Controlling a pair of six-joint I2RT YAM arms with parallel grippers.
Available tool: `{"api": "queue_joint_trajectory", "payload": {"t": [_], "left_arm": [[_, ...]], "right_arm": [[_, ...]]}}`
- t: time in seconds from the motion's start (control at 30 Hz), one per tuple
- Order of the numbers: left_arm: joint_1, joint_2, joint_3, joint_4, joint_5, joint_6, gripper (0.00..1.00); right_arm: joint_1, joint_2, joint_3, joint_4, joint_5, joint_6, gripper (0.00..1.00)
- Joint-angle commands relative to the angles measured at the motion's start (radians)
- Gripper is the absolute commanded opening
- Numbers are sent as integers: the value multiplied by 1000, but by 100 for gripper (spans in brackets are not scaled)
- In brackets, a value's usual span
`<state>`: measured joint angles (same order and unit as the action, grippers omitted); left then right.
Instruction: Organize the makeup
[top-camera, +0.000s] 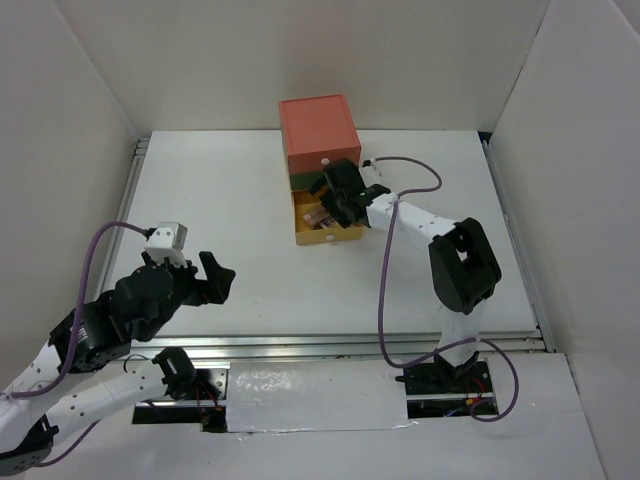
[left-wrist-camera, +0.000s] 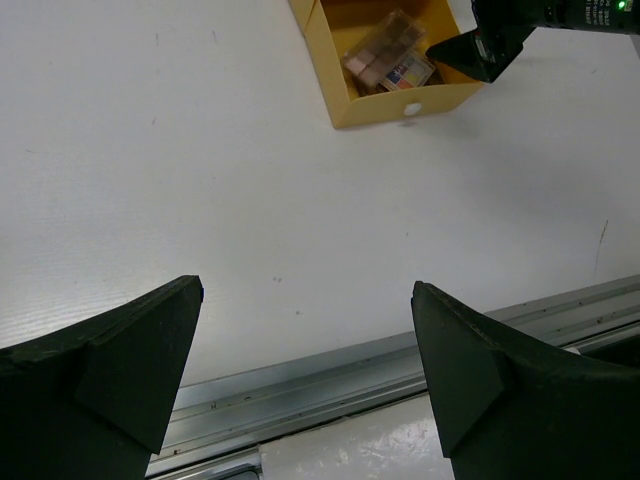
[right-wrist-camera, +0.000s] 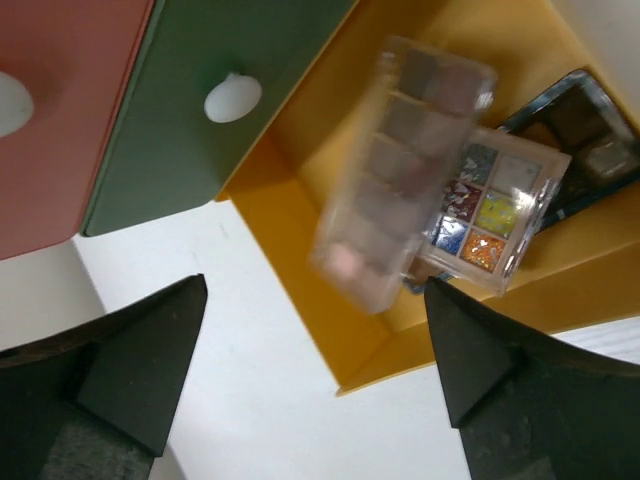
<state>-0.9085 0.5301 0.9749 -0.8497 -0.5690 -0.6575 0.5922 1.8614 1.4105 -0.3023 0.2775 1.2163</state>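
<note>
**Hovering claw, palettes in the yellow drawer**

At the far side of the table (top-camera: 220, 200), the drawer box (top-camera: 318, 125) is seen with its yellow drawer (right-wrist-camera: 290, 220) open. The right gripper (right-wrist-camera: 315, 290) is held above it, fingers spread and grasping nothing. Between the fingers, a blurred pinkish palette (right-wrist-camera: 400, 170) overlaps a multicolour palette (right-wrist-camera: 490, 200) inside the drawer. The left gripper (left-wrist-camera: 306, 288) is spread wide, well apart.

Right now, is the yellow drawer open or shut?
Open. The yellow drawer juts out beyond the green drawer, and palettes show inside it.
</note>
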Motion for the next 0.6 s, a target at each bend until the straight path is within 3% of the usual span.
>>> {"api": "queue_joint_trajectory", "payload": {"t": [0.0, 0.2, 0.3, 0.37, 0.4, 0.47, 0.57], "left_arm": [[-6, -4, -1, 40, 1, 15, 99], [-6, 10, -1, 35, -9, 10, 99], [-6, 16, 1, 32, -11, 9, 99], [-6, 15, -1, 40, -6, 16, 100], [-6, 15, -2, 43, -2, 16, 99], [-6, 19, -4, 43, 0, 18, 99], [-6, 33, -2, 41, -3, 16, 99]], "right_arm": [[0, -64, -10, 29, 74, 17, 100], [-3, -126, -36, -4, 107, -1, 100], [1, -232, -212, 136, 83, 8, 96], [1, -325, -407, 222, 57, 40, 77], [3, -359, -470, 271, 52, 46, 58], [6, -431, -651, 417, 36, 86, 1], [6, -408, -737, 500, -3, 124, 0]]}}
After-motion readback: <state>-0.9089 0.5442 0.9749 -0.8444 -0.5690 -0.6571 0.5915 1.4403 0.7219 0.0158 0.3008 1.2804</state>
